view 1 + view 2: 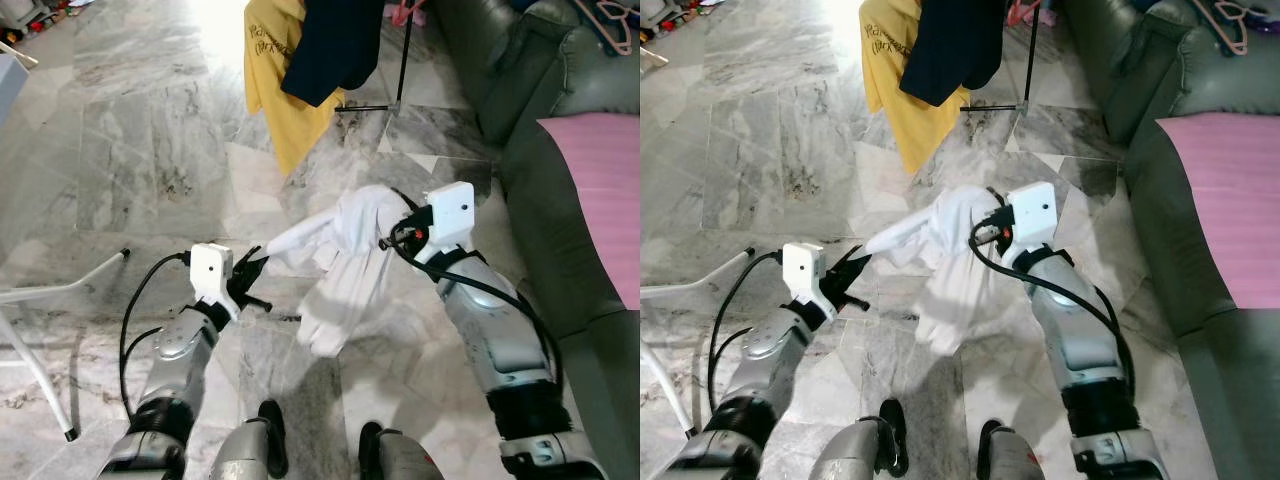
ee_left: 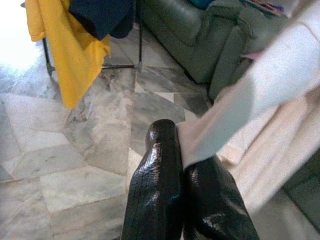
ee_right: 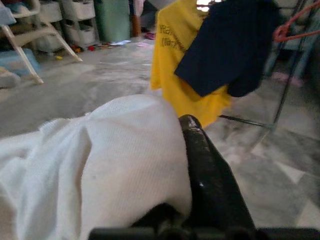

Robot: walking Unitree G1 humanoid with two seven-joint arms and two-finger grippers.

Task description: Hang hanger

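White garment (image 1: 345, 265): a pale shirt-like cloth stretched in the air between the two arms above the marble floor (image 1: 140, 160); its bulk hangs bunched at the right end effector, and a narrow sleeve-like end runs out to the left end effector.
Left end effector (image 1: 256, 267): low on the robot's left, black fingers (image 2: 155, 190) pressed together on the thin end of the white garment; in the left wrist view the cloth comes out from between the two pads.
Right end effector (image 1: 395, 232): raised higher, on the robot's right, buried in the bunched part of the white garment; one black finger (image 3: 205, 170) lies against the cloth, and whether the pair is spread or clamped cannot be told.
Hanger: cannot be made out inside the white garment.
Clothes rack (image 1: 402, 60): a dark thin frame standing on the floor ahead, carrying a yellow shirt (image 1: 275, 85) and a dark navy garment (image 1: 330, 45) that overlaps it.
Sofa (image 1: 530, 190): grey-green, along the robot's right, with a pink cover (image 1: 600, 190) lying on its seat and a pink hanger (image 1: 612, 28) resting on its far part.
White frame (image 1: 40, 330): slim white legs on the floor at the robot's left.
Storage bins (image 3: 65, 20): pale shelving units far back in the right wrist view; contents too small to tell.
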